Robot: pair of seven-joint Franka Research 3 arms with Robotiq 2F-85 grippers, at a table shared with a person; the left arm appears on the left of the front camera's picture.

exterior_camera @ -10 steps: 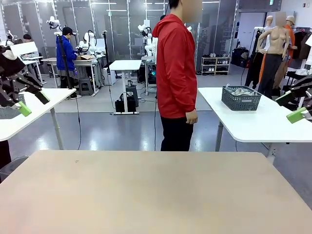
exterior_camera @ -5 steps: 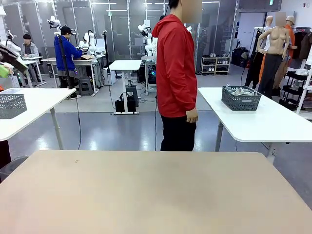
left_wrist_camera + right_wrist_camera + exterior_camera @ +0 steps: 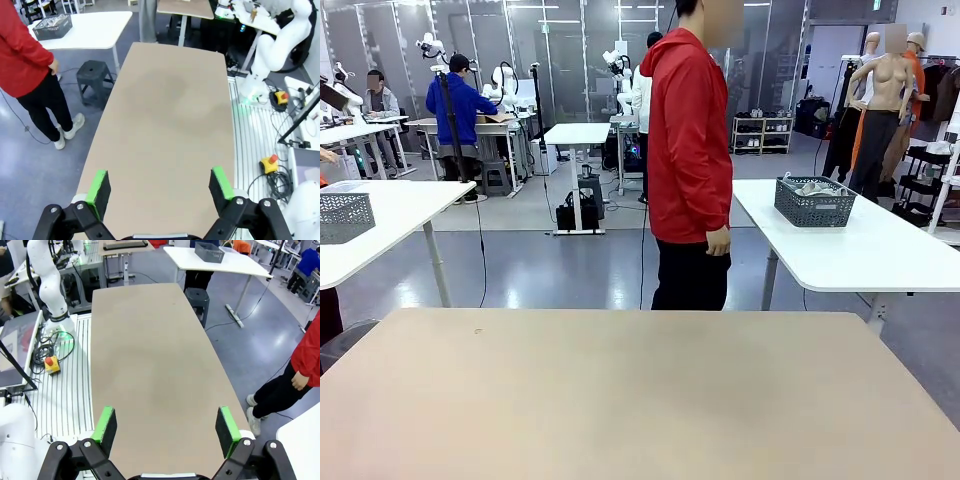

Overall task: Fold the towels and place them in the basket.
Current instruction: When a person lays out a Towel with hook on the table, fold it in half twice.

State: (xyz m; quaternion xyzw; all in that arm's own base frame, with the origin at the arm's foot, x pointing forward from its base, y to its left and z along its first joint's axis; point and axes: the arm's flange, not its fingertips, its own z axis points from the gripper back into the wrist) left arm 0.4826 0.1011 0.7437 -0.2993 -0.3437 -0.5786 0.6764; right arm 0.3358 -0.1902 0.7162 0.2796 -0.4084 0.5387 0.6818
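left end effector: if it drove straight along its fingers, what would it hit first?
Most likely the tan table top. The left end effector is open and points down at it, with nothing seen in between. The exact contact spot is unclear from the wrist view.

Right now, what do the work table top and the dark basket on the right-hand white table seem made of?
Table top: likely matte beige laminate or coated board; even colour, no grain, a dull sheen. Basket: dark grey, probably moulded plastic, given its regular mesh of holes; painted metal can't be ruled out.
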